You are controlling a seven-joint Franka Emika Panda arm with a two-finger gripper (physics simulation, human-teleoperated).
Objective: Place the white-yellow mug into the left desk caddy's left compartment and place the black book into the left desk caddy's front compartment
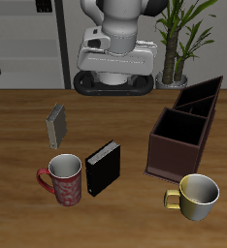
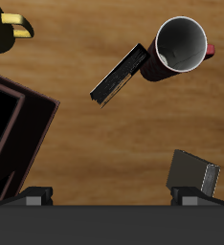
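Observation:
The white-yellow mug [image 1: 197, 194] stands upright near the table's front edge, just in front of the desk caddy [image 1: 174, 155]; the wrist view catches it [image 2: 1, 33] only partly. The black book [image 1: 103, 167] stands on edge beside a red mug, and it also shows in the wrist view [image 2: 121, 75]. The caddy [image 2: 13, 134] is dark brown and open-topped, with nothing in the sections that show. My gripper [image 1: 113, 89] hangs high over the back of the table, open, its fingertips wide apart [image 2: 112, 198] and holding nothing.
A red patterned mug [image 1: 65, 179] [image 2: 181, 46] stands next to the black book. A small grey book [image 1: 56, 124] [image 2: 195, 172] stands farther back. A potted plant [image 1: 183, 39] is behind the caddy, off the table's back edge.

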